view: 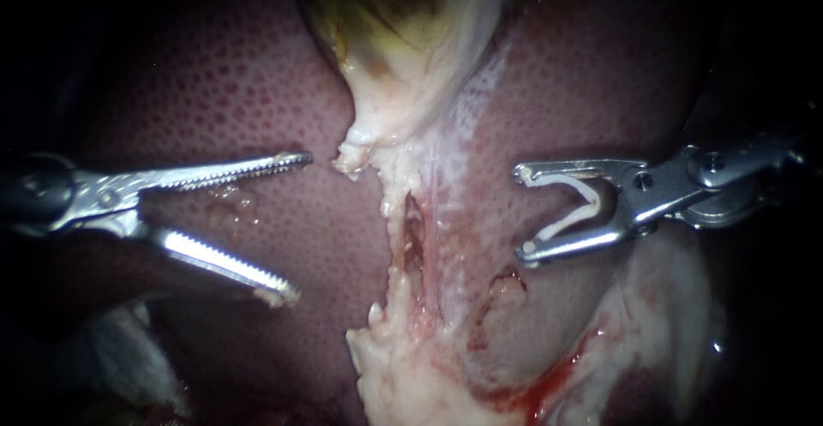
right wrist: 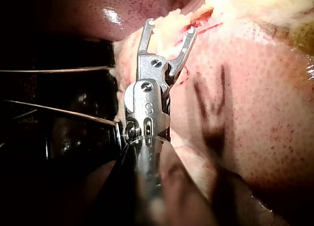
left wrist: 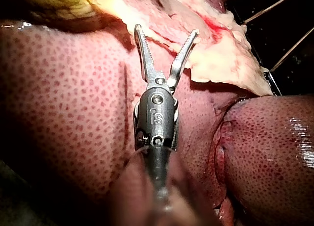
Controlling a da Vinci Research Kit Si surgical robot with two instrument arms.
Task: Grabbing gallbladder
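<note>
The gallbladder (view: 403,40) hangs pale and yellowish at the top centre, narrowing to a ragged tip (view: 356,147). My left instrument (view: 296,225) has serrated jaws wide open just left of that tip; the upper jaw ends a short way from it and touches nothing. In the left wrist view the left instrument (left wrist: 167,31) gapes over the liver, with the gallbladder (left wrist: 64,3) off beside it. My right instrument (view: 521,213) hovers over the liver (view: 214,92) to the right, its jaws spread around a white clip (view: 583,206). The right instrument (right wrist: 170,27) stops short of the pale tissue edge.
A pale, raw strip of tissue (view: 429,246) with a slit runs down from the gallbladder. Blood (view: 549,383) pools at its lower right. Another liver lobe (left wrist: 265,147) bulges beside the left instrument. Thin threads (right wrist: 59,69) cross the dark space beside the right instrument.
</note>
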